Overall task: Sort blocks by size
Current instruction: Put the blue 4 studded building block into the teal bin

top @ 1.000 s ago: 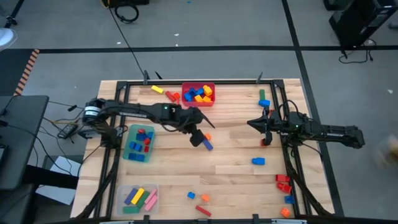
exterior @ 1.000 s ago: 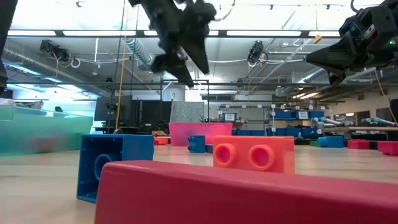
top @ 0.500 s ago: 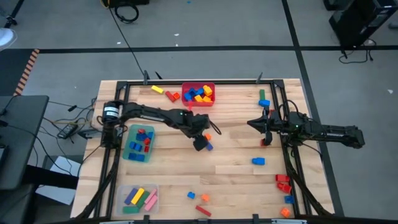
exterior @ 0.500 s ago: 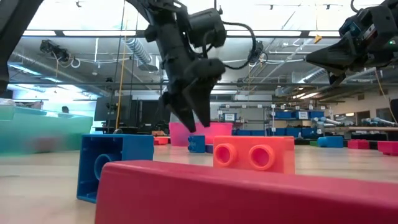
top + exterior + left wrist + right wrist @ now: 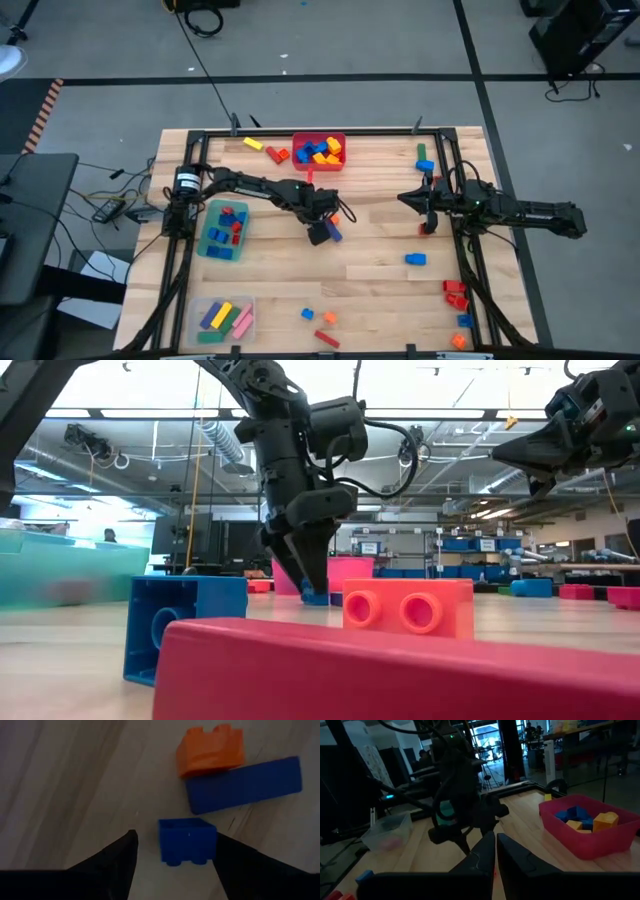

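My left gripper (image 5: 320,233) is open and points down at the table's middle. Its tips are low over the wood in the low view (image 5: 315,582). In the left wrist view its two fingers stand on either side of a small blue block (image 5: 187,842) that lies on the table. I see no clear touch. Just beyond it lie an orange block (image 5: 210,750) and a long blue block (image 5: 245,785), side by side. My right gripper (image 5: 405,198) is shut and empty, held above the table at the right (image 5: 495,851).
A red bin (image 5: 319,152) with blue and yellow blocks stands at the far edge. A green bin (image 5: 223,228) stands at the left and a clear bin (image 5: 222,318) at the near left. Loose blocks lie at the right (image 5: 415,259), near right (image 5: 455,292) and near edge (image 5: 318,318).
My left gripper has come down from high above the table to the wood, a little toward the near edge. Its fingers now stand about the small blue block. The blocks have stayed where they were.
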`<state>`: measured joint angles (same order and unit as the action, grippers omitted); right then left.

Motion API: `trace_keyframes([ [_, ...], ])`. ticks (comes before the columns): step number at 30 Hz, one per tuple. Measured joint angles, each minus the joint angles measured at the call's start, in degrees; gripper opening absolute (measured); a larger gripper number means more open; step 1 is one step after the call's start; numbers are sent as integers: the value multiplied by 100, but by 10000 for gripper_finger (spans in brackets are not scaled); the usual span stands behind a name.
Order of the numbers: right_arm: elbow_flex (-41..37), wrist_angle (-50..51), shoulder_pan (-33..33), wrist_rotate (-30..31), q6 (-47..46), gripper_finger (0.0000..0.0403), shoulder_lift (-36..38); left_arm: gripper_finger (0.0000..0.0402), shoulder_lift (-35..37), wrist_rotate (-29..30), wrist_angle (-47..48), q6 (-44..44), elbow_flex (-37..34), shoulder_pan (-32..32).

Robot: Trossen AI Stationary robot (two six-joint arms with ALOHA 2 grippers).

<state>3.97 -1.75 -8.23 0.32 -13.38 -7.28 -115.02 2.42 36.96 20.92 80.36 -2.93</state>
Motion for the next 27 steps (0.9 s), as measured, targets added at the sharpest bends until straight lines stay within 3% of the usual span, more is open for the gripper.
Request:
trace_keyframes([
  [14,0,-12,1,0,0,32,1,142,-46,-13,-134,-89,4,-6],
  [20,0,-14,0,1,0,34,1,142,245,-159,375,39,63,-55],
  [27,0,-14,2,0,-1,34,-1,142,1436,60,1553,354,72,142],
])
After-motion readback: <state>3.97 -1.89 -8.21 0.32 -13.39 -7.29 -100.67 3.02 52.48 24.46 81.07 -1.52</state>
